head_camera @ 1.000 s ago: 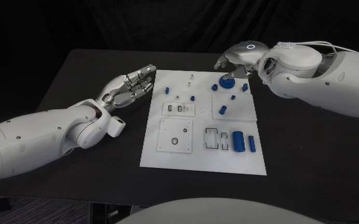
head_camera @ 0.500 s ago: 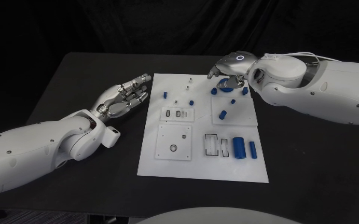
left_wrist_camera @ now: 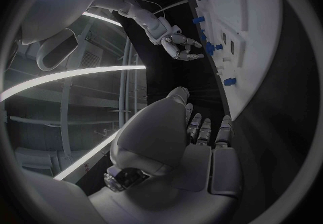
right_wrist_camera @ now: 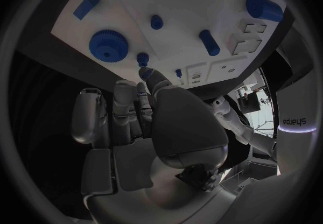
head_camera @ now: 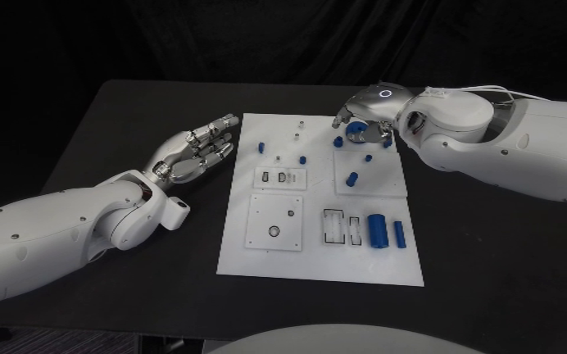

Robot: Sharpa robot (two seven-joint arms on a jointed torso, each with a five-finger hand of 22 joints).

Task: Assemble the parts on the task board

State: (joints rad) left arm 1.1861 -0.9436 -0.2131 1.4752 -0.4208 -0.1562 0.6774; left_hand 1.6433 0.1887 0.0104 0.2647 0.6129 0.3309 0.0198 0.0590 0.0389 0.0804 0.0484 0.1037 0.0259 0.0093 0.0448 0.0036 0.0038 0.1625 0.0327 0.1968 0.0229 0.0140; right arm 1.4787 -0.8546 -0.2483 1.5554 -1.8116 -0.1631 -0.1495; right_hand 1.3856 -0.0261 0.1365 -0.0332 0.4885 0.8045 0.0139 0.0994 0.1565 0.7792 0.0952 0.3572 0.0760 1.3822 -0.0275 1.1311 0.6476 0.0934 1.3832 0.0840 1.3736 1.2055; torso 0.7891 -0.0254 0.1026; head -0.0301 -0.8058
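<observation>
Black table (head_camera: 118, 124): your right hand (head_camera: 364, 120) hovers curled, empty, at the task board's (head_camera: 319, 256) one o'clock; left hand (head_camera: 195, 149) spread.

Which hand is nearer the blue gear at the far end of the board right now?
Right. The right hand hovers directly over the blue gear at the task board's far end. The left hand hovers open above the table beside the board's opposite edge.
</observation>
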